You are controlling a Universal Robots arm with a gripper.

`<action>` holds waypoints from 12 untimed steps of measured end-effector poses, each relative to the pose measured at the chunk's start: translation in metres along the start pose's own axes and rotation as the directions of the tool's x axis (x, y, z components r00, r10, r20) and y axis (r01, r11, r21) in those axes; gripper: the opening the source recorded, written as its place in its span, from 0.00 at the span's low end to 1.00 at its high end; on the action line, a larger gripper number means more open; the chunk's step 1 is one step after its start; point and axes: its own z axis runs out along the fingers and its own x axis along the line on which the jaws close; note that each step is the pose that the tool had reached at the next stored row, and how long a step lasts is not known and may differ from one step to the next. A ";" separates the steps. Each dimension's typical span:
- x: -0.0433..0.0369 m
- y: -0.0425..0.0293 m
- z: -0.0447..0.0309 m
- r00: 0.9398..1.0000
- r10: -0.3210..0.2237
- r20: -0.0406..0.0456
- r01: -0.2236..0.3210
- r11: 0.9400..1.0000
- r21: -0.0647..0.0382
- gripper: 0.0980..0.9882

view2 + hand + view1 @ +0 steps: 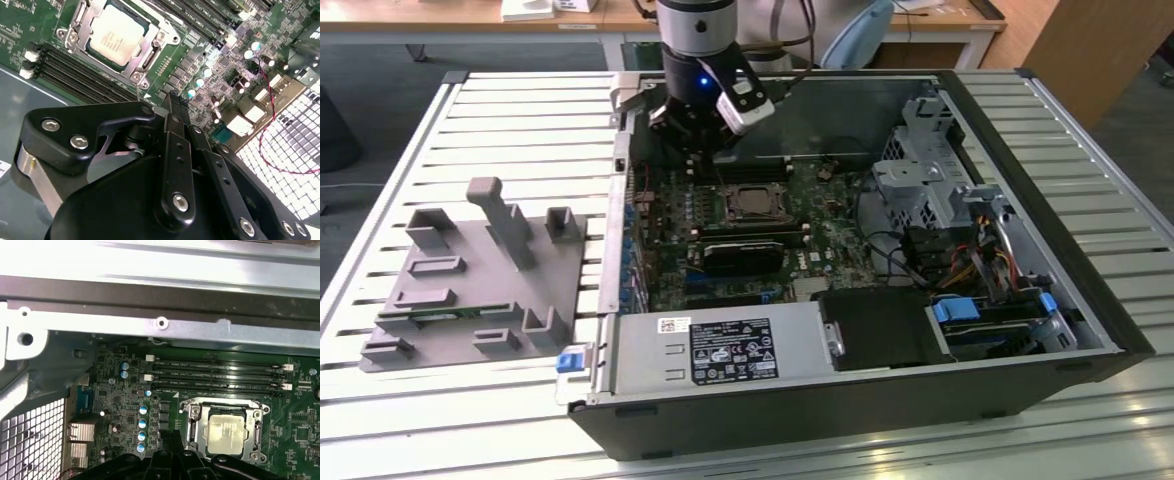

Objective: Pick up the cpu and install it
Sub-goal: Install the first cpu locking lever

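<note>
The cpu [750,203] is a small square chip with a silver-grey top. It lies flat inside the motherboard socket, framed by the metal bracket [151,54], and shows in both wrist views [115,34] [226,436]. My gripper [711,162] hangs over the motherboard just beyond the socket, toward the case's far wall. Its two thin black fingers are pressed together with nothing between them [174,102] [170,437]. The fingertips stand beside the socket's edge, apart from the cpu.
The open computer case [1067,300] lies on a slatted table. Memory slots [215,372] run next to the socket. A power supply [720,350] fills the near side, and a drive cage with cables [934,190] sits at the exterior view's right. A grey fixture [480,270] stands at the left.
</note>
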 end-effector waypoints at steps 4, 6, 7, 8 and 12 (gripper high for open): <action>0.0021 0.0040 0.0000 1.000 0.000 0.000 0.000 1.000 0.000 0.01; 0.0029 0.0060 0.0001 1.000 0.000 0.000 0.000 1.000 0.000 0.01; 0.0031 0.0072 0.0001 1.000 0.000 0.000 0.000 1.000 0.000 0.01; 0.0032 0.0086 0.0001 1.000 0.000 0.000 0.000 1.000 0.000 0.01; 0.0028 0.0158 0.0003 1.000 0.000 0.000 0.000 1.000 0.000 0.01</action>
